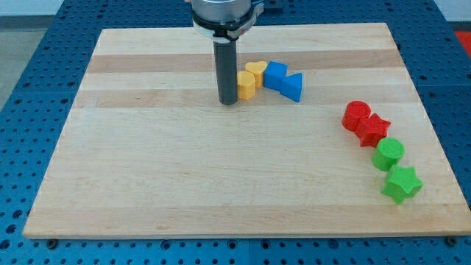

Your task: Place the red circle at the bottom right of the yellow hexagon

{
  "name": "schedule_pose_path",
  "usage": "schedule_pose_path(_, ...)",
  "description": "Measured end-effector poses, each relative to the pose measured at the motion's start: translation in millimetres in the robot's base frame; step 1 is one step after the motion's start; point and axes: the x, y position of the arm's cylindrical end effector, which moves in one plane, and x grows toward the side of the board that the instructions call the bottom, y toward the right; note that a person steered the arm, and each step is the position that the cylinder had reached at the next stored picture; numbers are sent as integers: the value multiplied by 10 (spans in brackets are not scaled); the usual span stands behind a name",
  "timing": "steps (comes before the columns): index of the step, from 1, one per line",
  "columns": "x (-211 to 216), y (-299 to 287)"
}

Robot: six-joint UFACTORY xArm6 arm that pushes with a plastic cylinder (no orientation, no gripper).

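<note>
Wooden worktop [184,184] on blue perforated base [29,88]. Upper centre: yellow heart [256,69], blue cube-like block [274,73] touching it, blue block [291,87] just right. Right side: red star [373,129], green circle [388,154] below, green star [402,184] lowest, chain touching.

Lighting bright and even from overhead; I see no strong glare on the desk [147,184], only a soft sheen on the pale wood. Shadows short and faint: a small dark patch at the base of the rod by my tip [228,102], thin ones under the blocks. Focus sharp across the whole view. Desk edges converge toward the view's top; no visible blur.
</note>
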Motion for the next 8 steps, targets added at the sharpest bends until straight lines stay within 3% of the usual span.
schedule_pose_path(2,361,141)
schedule_pose_path(8,143,1562)
